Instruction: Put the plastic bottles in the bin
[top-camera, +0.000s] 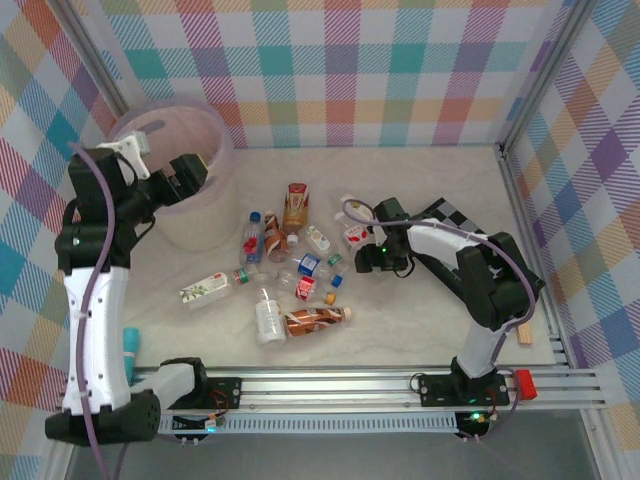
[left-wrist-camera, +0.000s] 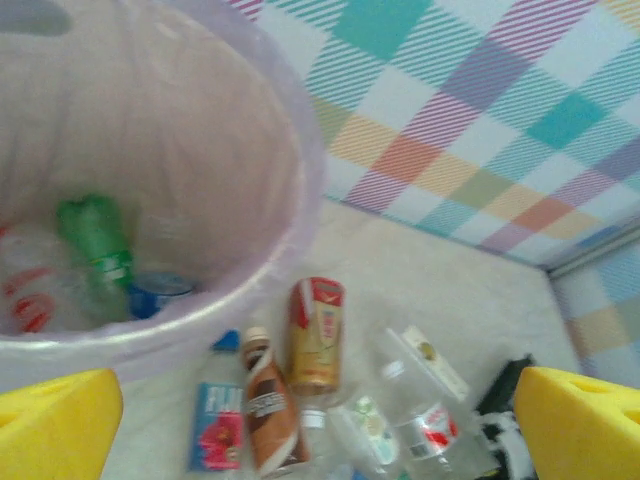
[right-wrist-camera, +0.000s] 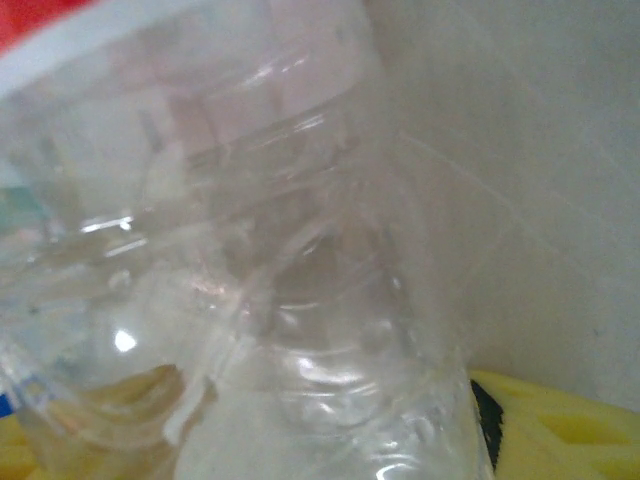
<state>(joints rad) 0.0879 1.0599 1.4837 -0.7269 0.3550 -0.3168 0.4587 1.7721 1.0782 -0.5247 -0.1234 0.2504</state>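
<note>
The left tool (top-camera: 192, 172) hangs over the bin (top-camera: 222, 140), which stands at the far left of the surface (top-camera: 430, 330). Its jaws are spread wide with nothing between them; in the left wrist view the yellow fingertips (left-wrist-camera: 55, 425) sit at opposite bottom corners. Below and ahead of this tool, inside the bin, a green bottle (left-wrist-camera: 95, 240) lies against a clear bottle with red lettering (left-wrist-camera: 30, 295). Just outside the bin wall, beneath the same tool, a blue-labelled bottle (left-wrist-camera: 218, 425), a brown bottle (left-wrist-camera: 268, 410) and a tan bottle with a red top (left-wrist-camera: 315, 335) lie close together on the surface.

The right tool (top-camera: 365, 258) is low at the right edge of the scattered plastic bottles (top-camera: 290, 270), well apart from the bin. A clear bottle (right-wrist-camera: 300, 280) lies between its yellow fingers (right-wrist-camera: 570, 420), very close to the right wrist camera; I cannot tell whether the pads are pressing it or merely flanking it. In the top view a red-and-white bottle (top-camera: 354, 236) lies just beside this tool's tip. Further to this tool's left lie a reddish-brown bottle on its side (top-camera: 315, 320), a clear bottle with a white cap (top-camera: 268, 322) touching it, and a white-labelled bottle (top-camera: 205, 290) nearer the left arm
</note>
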